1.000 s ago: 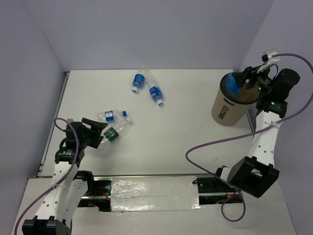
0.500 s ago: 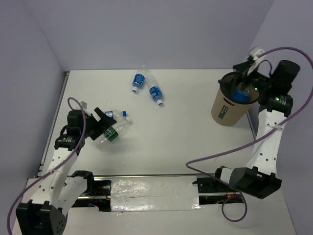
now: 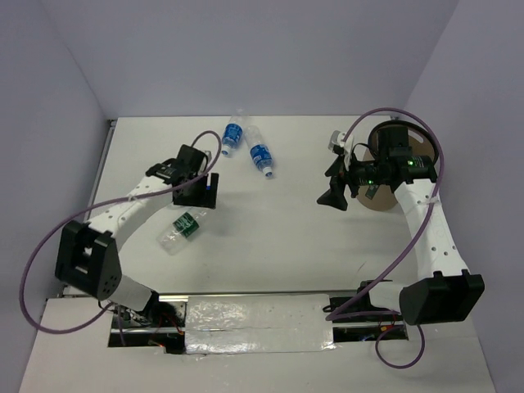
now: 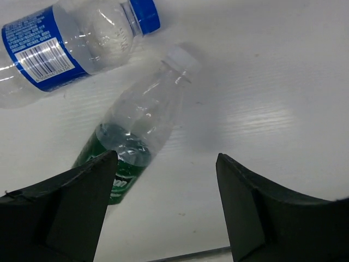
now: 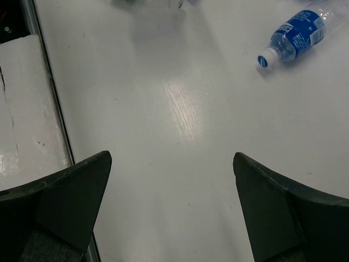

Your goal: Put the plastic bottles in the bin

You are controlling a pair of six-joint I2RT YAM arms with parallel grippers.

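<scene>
Two blue-labelled bottles [image 3: 232, 135] [image 3: 260, 157] lie at the back middle of the table. The green-labelled bottle [image 3: 182, 228] lies at the left. It also shows in the left wrist view [image 4: 136, 136], next to a third blue-labelled bottle [image 4: 60, 49]. My left gripper [image 3: 201, 188] [image 4: 166, 157] is open and empty, hovering over these two. The tan bin [image 3: 383, 201] stands at the right, mostly hidden by my right arm. My right gripper [image 3: 332, 187] [image 5: 172, 156] is open and empty, just left of the bin. One blue-labelled bottle [image 5: 297, 33] shows ahead of it.
The table's left edge has a metal rail [image 3: 97, 180]. Grey walls close in the back and both sides. A taped mounting plate [image 3: 258, 315] runs along the near edge between the arm bases. Purple cables loop off both arms.
My right gripper let a blue bottle drop into the bin, then swung left off it. My left arm reached forward and right, from beside the green bottle to over the two left bottles.
</scene>
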